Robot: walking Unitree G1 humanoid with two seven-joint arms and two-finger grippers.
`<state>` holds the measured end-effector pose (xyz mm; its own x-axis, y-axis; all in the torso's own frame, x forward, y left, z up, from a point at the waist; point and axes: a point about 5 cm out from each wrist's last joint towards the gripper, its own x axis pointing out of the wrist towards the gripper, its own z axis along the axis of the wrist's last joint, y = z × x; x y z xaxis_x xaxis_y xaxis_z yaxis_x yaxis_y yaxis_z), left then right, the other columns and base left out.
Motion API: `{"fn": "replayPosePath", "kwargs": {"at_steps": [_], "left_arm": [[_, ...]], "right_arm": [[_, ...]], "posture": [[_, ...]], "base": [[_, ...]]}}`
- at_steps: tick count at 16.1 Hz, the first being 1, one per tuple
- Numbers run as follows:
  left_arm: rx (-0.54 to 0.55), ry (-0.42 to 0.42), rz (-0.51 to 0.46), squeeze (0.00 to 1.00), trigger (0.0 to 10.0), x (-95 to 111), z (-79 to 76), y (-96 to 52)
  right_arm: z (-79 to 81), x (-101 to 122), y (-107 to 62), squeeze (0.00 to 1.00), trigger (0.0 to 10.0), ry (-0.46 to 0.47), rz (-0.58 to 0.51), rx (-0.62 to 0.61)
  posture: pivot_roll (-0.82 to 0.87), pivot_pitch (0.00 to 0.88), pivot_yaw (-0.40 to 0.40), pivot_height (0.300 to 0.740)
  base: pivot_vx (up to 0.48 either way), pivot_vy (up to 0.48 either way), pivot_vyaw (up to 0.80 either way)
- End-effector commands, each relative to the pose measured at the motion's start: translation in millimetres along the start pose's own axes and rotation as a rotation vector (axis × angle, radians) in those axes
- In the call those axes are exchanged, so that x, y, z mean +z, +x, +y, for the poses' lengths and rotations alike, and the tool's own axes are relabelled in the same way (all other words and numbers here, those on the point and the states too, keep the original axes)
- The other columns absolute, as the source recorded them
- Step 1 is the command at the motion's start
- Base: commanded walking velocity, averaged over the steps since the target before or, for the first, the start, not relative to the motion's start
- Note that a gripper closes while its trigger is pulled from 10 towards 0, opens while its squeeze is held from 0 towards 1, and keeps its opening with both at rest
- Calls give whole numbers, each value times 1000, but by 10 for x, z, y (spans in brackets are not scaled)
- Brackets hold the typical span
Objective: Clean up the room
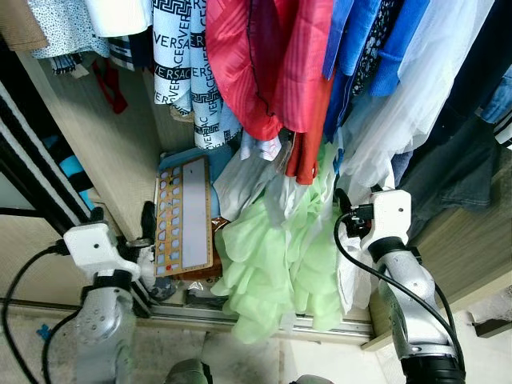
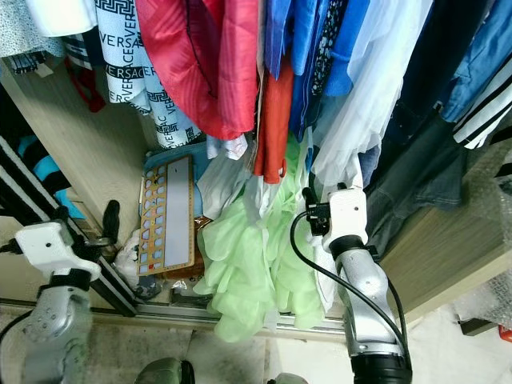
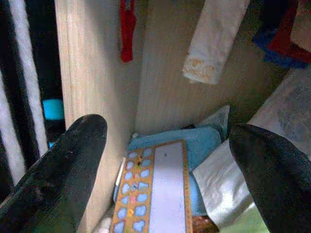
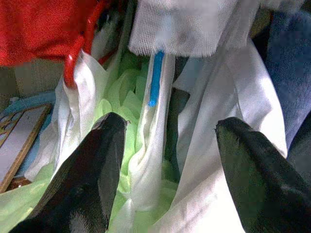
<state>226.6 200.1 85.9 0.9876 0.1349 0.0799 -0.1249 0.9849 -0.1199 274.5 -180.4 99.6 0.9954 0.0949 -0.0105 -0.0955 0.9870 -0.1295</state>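
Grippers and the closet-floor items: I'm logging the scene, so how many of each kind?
Grippers, open: 2, left gripper and right gripper
Orange game board: 1
Light green garment: 1
Total: 4

Wardrobe floor (image 1: 172, 164), light wood, bounded on the robot's left by an upright wooden side panel (image 1: 104, 152) and at the front by a metal sliding-door track (image 1: 320, 324). Lying on it near the left panel: a flat orange-framed board (image 1: 183, 214) with rows of pale blue shapes and a white central strip, resting on a blue pad (image 3: 204, 145). Just beside the board, toward the right, a heap of pale green fabric (image 1: 272, 264) spreads down to the track, with white and silvery cloth (image 1: 244, 180) against its upper edge.
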Motion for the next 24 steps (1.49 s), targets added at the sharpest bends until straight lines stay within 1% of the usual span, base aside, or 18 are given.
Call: {"fn": "replayPosePath", "kwargs": {"at_steps": [1,3,6,7,8,10,11,12,13,15,17,21,24], "left_arm": [[15,-5,28,0,10000,-55,16,4],[9,-15,43,0,10000,-98,5,18],[40,-54,74,0,10000,-154,56,29],[36,-52,75,0,10000,-157,54,30],[36,-52,77,0,10000,-164,58,30],[34,-51,79,0,10000,-167,57,30],[31,-48,78,0,10000,-164,65,32],[31,-47,78,0,10000,-163,67,32],[29,-42,76,0,10000,-158,68,34],[28,-39,74,0,10000,-152,68,39],[26,-39,77,0,10000,-163,69,50],[32,-39,77,0,10000,-157,76,42],[50,-29,60,0,10000,-120,93,27]], "right_arm": [[-46,6,27,0,10000,14,-3,-25],[-38,-18,54,0,10000,24,3,-28],[-24,-37,58,0,10000,37,10,-22],[-21,-36,62,0,10000,32,6,-17],[3,7,80,0,10000,14,-28,-5],[22,62,118,0,10000,38,-49,-5],[74,150,170,0,10000,81,-75,0],[102,167,180,0,10000,82,-81,6],[148,163,186,0,10000,89,-83,27],[141,136,189,0,10000,106,-77,24],[144,124,209,0,10000,105,-75,25],[119,114,184,0,10000,114,-63,4],[64,111,76,0,10000,115,-52,2]], "posture": [[-28,0,-24,740],[-26,0,-23,740],[-27,0,-19,740],[-27,0,-19,740],[-25,0,-18,740],[-22,0,-15,740],[-20,0,-12,740],[-19,0,-11,740],[-15,0,-11,740],[-16,0,-9,740],[-16,0,-8,740],[-14,0,-8,740],[-15,0,-12,740]], "base": [[0,0,0],[0,0,0],[0,0,0],[0,0,0],[0,0,0],[0,0,0],[0,0,0],[0,0,0],[0,0,0],[0,0,0],[0,0,0],[0,0,0],[0,0,0]]}}
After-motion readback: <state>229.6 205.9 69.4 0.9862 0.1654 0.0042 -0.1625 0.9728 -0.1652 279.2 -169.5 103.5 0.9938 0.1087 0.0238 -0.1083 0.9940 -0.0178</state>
